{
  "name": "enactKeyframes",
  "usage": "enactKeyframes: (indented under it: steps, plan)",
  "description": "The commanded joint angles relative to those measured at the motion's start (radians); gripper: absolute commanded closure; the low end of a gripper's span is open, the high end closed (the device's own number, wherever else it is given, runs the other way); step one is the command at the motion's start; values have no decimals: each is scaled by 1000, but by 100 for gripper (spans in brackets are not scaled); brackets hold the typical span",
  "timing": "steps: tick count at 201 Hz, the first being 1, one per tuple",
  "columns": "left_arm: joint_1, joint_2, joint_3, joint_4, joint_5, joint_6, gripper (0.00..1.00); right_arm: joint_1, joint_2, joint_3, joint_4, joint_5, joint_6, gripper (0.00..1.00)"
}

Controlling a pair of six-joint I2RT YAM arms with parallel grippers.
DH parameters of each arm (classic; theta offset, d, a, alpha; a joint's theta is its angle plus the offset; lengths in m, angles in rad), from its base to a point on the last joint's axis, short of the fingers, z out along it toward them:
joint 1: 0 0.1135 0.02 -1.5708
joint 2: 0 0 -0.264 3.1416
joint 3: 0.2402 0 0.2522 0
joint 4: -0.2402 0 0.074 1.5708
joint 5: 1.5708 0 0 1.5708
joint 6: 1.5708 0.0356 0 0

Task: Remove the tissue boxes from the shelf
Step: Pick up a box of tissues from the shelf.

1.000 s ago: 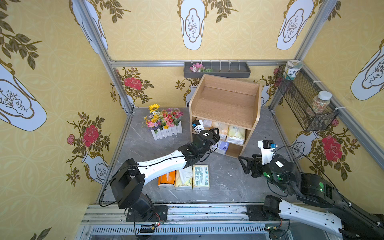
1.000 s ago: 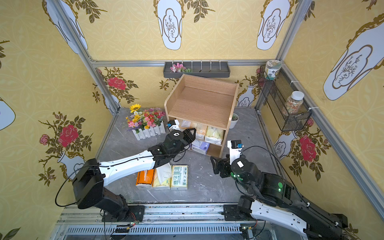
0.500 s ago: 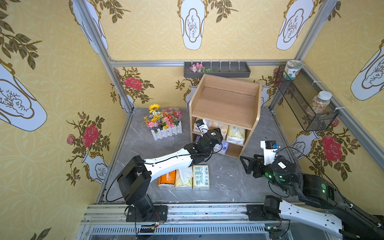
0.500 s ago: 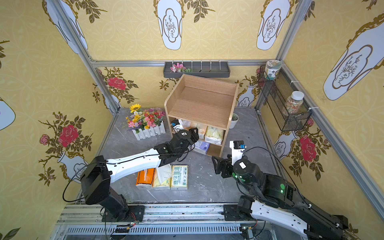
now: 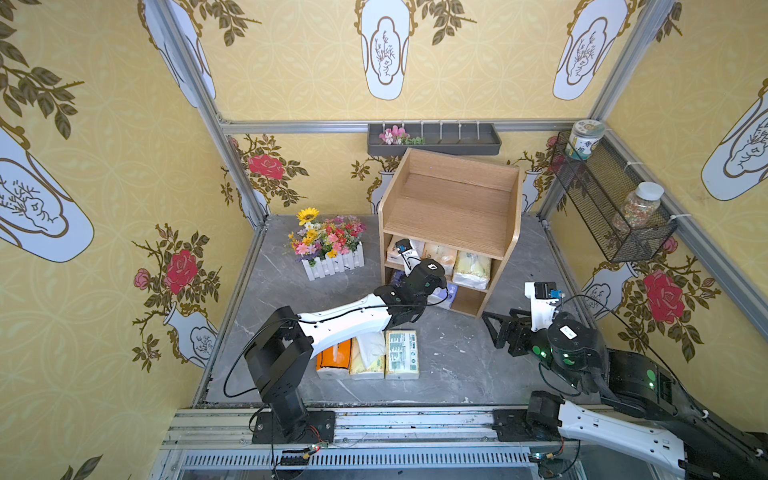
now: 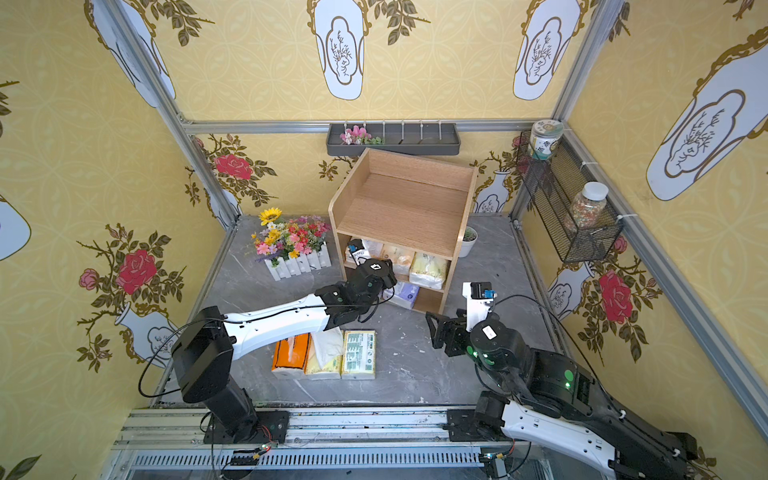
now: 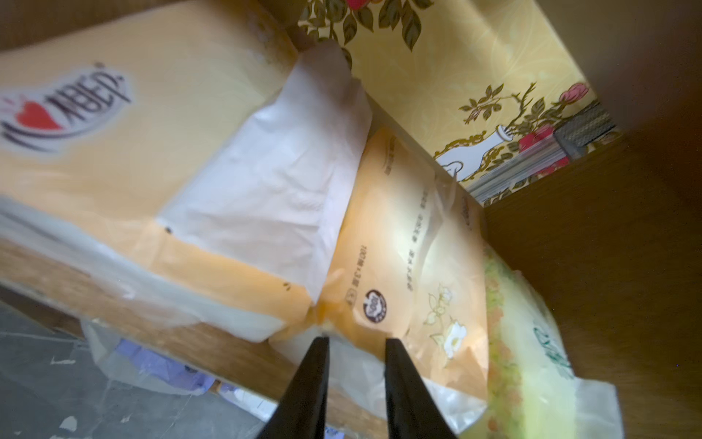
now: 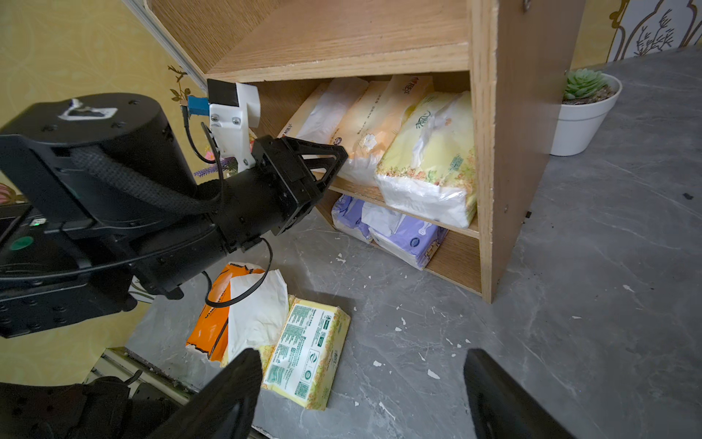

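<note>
Three tissue packs (image 5: 368, 353) lie by the front edge of the bench (image 5: 457, 353) — five stay in the shelf (image 5: 453, 208): three on the middle tier, two lavender below. The left gripper (image 7: 355, 340) is nearly shut at the middle pack (image 7: 399, 247) — grip unclear. The right gripper (image 8: 361, 355) gapes empty.

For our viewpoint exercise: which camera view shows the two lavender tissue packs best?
The right wrist view: both lavender tissue packs lie unobstructed on the bottom tier of the shelf. In both top views the left arm hides part of them; the left wrist view shows only a blurred purple sliver.
</note>
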Motion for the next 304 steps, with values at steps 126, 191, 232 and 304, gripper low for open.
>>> enactKeyframes:
  steps: [126, 191, 232, 304]
  plan:
    - [-3, -163, -117, 111, 49, 11, 100, 0, 18, -5, 5, 23, 26, 13]
    - [-3, -292, -245, 109, 81, -15, 100, 0, 94, -107, 185, -44, 171, 12]
    - [-2, -362, -326, 110, 98, -47, 100, 0, 152, -159, 321, -12, 313, 8]
    - [-3, -404, -396, 152, 121, -70, 100, -65, 226, -179, 549, -93, 399, 3]
